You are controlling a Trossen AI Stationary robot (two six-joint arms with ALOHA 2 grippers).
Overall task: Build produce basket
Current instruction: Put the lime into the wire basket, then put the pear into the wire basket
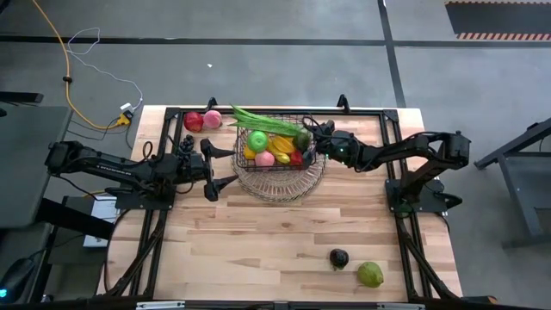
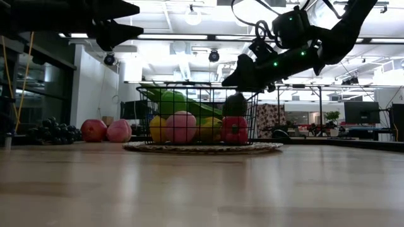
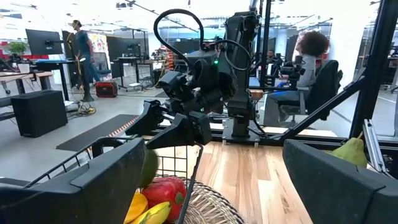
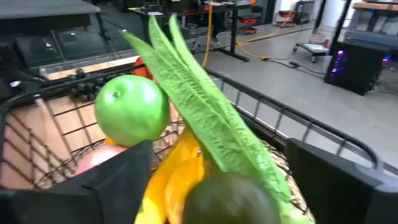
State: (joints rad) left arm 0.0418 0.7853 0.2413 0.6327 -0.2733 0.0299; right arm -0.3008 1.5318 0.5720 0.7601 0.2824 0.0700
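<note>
1. Left gripper (image 1: 225,164): fingers spread wide, holding nothing, hovering above the table just left of the basket.
2. Loose produce, far left of the table: one cluster of dark grapes (image 1: 184,145), one red apple (image 1: 194,121), one pink peach (image 1: 212,120), all outside the basket, near the back edge.
3. Basket (image 1: 248,169): dark wire mesh, standing on a round woven dish (image 1: 280,189). Contents countable from above: one green apple (image 1: 258,140), one pink fruit (image 1: 265,159), one red piece (image 1: 296,158), one dark green avocado (image 1: 301,139), yellow-orange pieces (number unclear), long green pods (image 1: 258,121) lying across the rim.
4. Right gripper (image 1: 313,143): fingers parted over the basket's right side, directly above the avocado; it appears to be letting go of it, though contact cannot be confirmed.
5. Front right of the table: one dark fruit (image 1: 339,257), one green pear (image 1: 370,275), well apart from the basket.
6. Step judged: a drop-off into the basket. Next move calls for lifting clear and fetching one of the five outlying pieces.
</note>
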